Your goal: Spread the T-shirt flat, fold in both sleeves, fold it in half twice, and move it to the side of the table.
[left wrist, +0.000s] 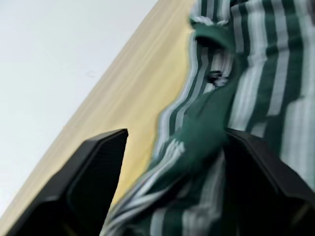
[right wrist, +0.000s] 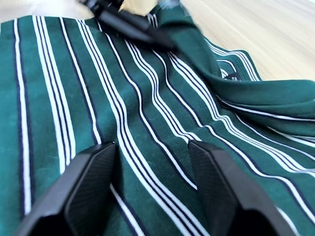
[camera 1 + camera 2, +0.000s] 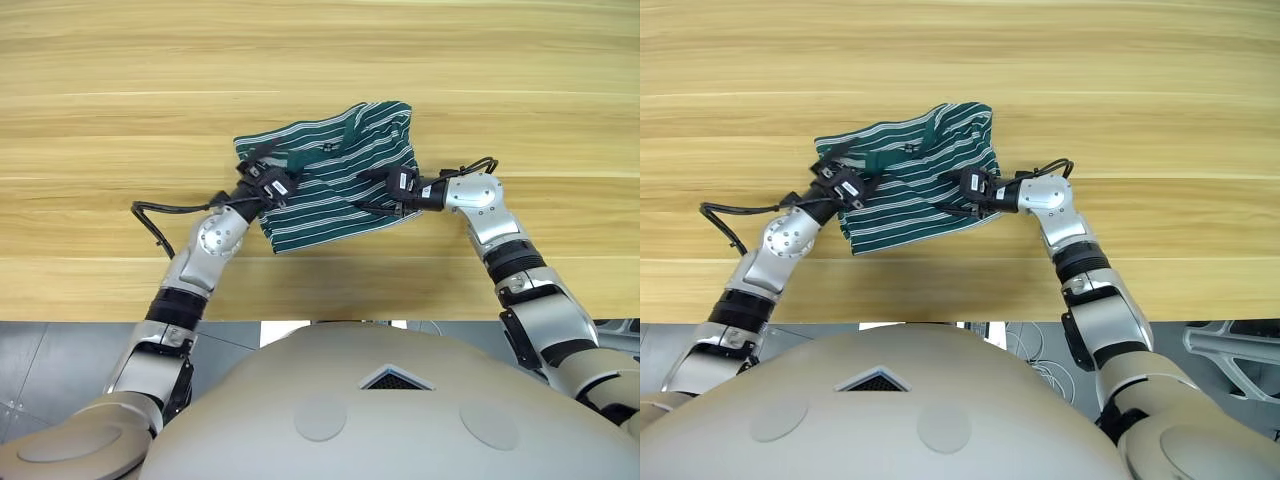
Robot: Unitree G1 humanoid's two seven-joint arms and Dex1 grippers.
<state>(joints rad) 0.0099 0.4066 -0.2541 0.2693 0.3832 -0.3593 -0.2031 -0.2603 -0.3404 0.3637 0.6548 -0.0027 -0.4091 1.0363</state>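
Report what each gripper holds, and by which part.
Nothing is clamped. The left gripper stands open around a raised fold at the T-shirt's left edge; the right gripper is open over its striped cloth.

The T-shirt (image 3: 330,190) is soft, matt green cloth with thin white stripes, creased in places. The table (image 3: 300,60) under the T-shirt is pale, smooth wood with a faint sheen. The right gripper (image 2: 151,146) has fingers (image 2: 88,182) of matt black, finely textured plastic
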